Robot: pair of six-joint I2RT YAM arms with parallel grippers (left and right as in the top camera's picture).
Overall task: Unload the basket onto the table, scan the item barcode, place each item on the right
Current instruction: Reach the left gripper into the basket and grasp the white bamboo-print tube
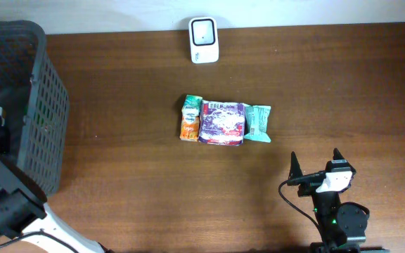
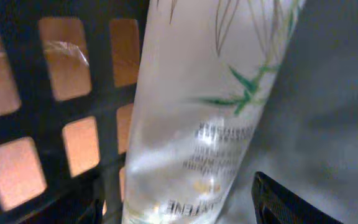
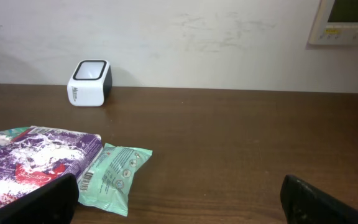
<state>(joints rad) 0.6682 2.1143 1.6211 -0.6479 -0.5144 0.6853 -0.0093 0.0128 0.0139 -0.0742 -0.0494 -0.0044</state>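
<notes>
A dark brown wooden table runs up to a plain white wall, where a pale wall panel hangs at the right. The white barcode scanner stands at the table's far edge, well apart from everything else.

At mid-table three packs lie in a touching row: an orange-and-green carton, a purple packet and a green packet, whose barcode faces up in the right wrist view.

A black mesh basket sits at the left edge. The left arm reaches into it, and the left gripper is partly in view from overhead. The wrist view shows a white bottle with green leaf print lying between the fingers, close against the mesh. Whether the fingers press on it or stand just clear, I cannot tell.

The right gripper hovers near the front edge, its fingers spread wide and holding nothing.
</notes>
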